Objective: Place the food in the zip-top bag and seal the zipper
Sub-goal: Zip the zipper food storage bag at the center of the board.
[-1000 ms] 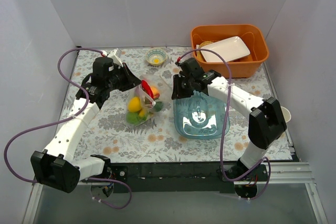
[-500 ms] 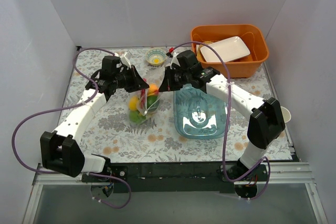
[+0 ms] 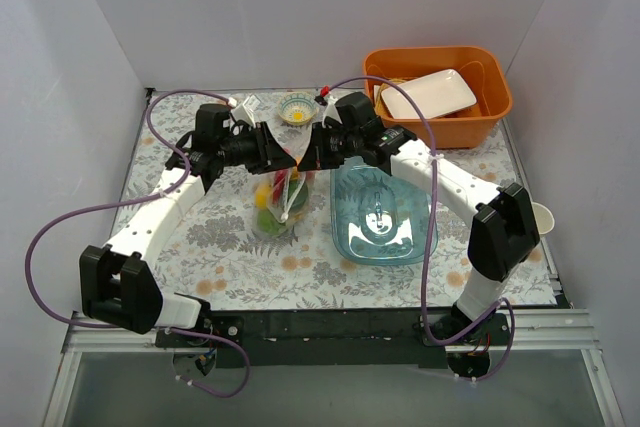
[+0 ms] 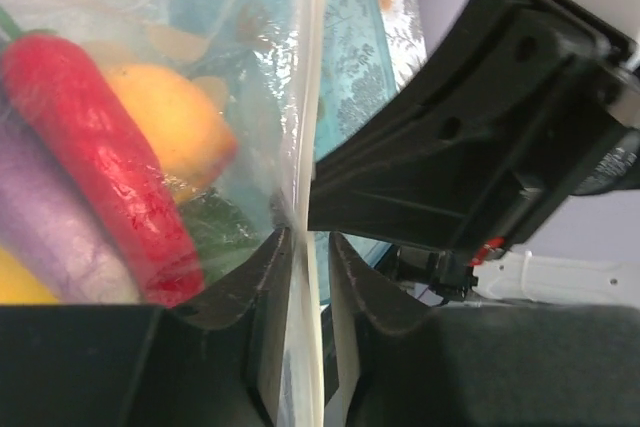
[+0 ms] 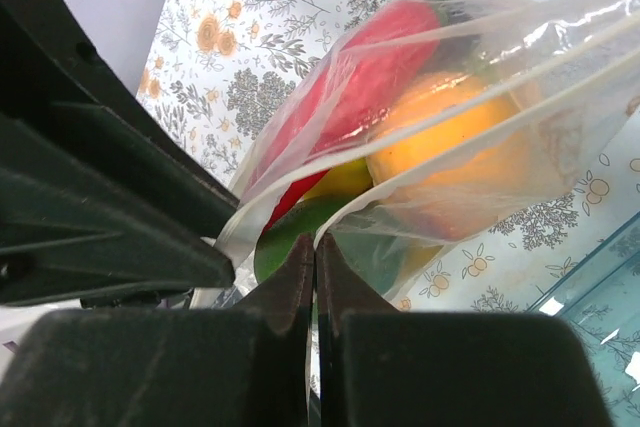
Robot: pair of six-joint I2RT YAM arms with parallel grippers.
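The zip-top bag (image 3: pixel 279 197) hangs upright between my two grippers, with the food inside. In the left wrist view I see the red chilli (image 4: pixel 100 177), a purple eggplant (image 4: pixel 40 237), an orange fruit (image 4: pixel 175 127) and something green (image 4: pixel 215 232) through the plastic. My left gripper (image 3: pixel 281 159) (image 4: pixel 305 247) is slightly open around the whitish zipper (image 4: pixel 306 127) at the bag's mouth. My right gripper (image 3: pixel 304 160) (image 5: pixel 315 255) is shut on the bag's edge, facing the left one. The right wrist view shows the chilli (image 5: pixel 350 77), an orange fruit (image 5: pixel 450 147) and a green piece (image 5: pixel 285 247).
The blue-tinted tray (image 3: pixel 410 242) lies right of the bag. An orange bin (image 3: pixel 490 107) with a white plate (image 3: pixel 430 94) stands at the back right. A small bowl (image 3: pixel 297 107) sits behind the grippers. A white cup (image 3: pixel 543 217) is at the right edge.
The right gripper moved left from over the tray to the bag's mouth and shut on it. The left gripper moved right; the bag now hangs upright between them.
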